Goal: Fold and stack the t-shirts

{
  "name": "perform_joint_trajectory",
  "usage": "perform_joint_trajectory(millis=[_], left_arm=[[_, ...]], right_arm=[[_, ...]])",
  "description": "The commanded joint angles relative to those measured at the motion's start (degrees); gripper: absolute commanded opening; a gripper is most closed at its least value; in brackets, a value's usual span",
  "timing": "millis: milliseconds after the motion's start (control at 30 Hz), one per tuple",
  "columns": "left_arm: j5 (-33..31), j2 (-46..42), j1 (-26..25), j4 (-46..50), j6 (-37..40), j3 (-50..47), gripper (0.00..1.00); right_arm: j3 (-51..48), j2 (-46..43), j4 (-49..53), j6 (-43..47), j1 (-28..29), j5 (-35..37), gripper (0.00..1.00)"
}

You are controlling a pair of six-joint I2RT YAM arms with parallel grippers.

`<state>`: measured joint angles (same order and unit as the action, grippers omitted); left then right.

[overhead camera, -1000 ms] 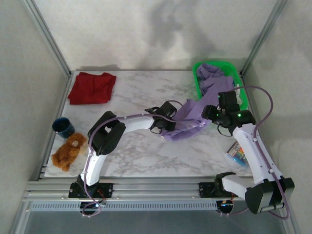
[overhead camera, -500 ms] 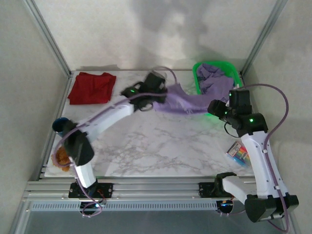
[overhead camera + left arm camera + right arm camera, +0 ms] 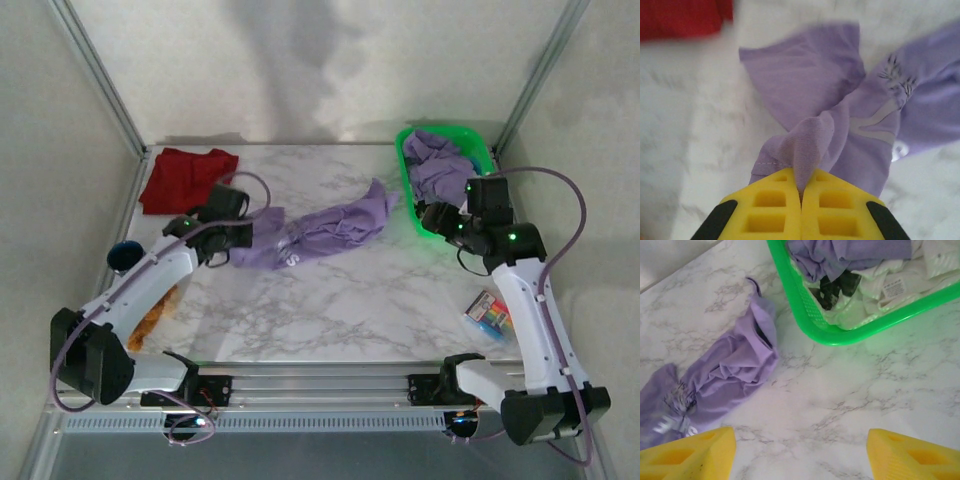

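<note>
One folded, one in hand, more waiting

One red t-shirt (image 3: 188, 180) lies folded at the far left corner of the marbled desk (image 3: 340, 300). The purple t-shirt (image 3: 320, 232) sprawls mid-desk, soft creased jersey with a pale print. The left gripper (image 3: 801, 192) pinches a ridge of its cloth. The right gripper (image 3: 800, 432) hangs spread wide and empty beside the green plastic basket (image 3: 805, 305) — more crumpled garments wait inside

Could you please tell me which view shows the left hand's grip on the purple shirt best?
Left wrist: the left hand is shut on a fold of the shirt, close up. The top view shows them small; the right wrist shows the shirt's other end.
</note>
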<state>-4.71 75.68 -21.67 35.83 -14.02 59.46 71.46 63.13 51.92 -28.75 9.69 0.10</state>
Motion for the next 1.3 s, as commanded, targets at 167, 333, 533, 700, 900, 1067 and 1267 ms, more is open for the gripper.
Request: perform_joint_trajectory(millis=[167,333,533,700,900,1067,1267], left_arm=[[5.71,-5.00,3.95,-3.06,-3.47,-7.45,0.00],[4.23,-3.17,6.22,-3.19,-6.11,-6.55,0.00],[11.86,-6.33,23.00,-14.61,-10.99,-11.66,0.00],[17.48,-2.06,26.20,-15.00,-10.31,-9.26,0.00],[20.27,0.78,26.59,-14.65,-9.09,-8.40,0.00],[20.97,1.36,26.68,-14.69,-8.84,-7.74,0.00],[21.49,3.59,26.74,-14.52,-8.05,-5.40,0.00]], right_arm=[[-0.03,9.25,-6.04,-2.27,4.92,-4.97,0.69],[8.97,23.40,-7.50,-0.32,9.94,-2.42,0.63],[19.54,36.29,-9.21,1.59,12.98,6.19,0.60],[29.32,50.69,-6.14,2.28,12.98,2.79,0.62],[37.70,62.82,-4.46,1.73,13.75,-4.68,0.62],[38.64,67.32,-3.85,0.76,14.56,-5.28,0.52],[38.53,64.77,-3.87,2.11,14.69,-1.84,0.01]])
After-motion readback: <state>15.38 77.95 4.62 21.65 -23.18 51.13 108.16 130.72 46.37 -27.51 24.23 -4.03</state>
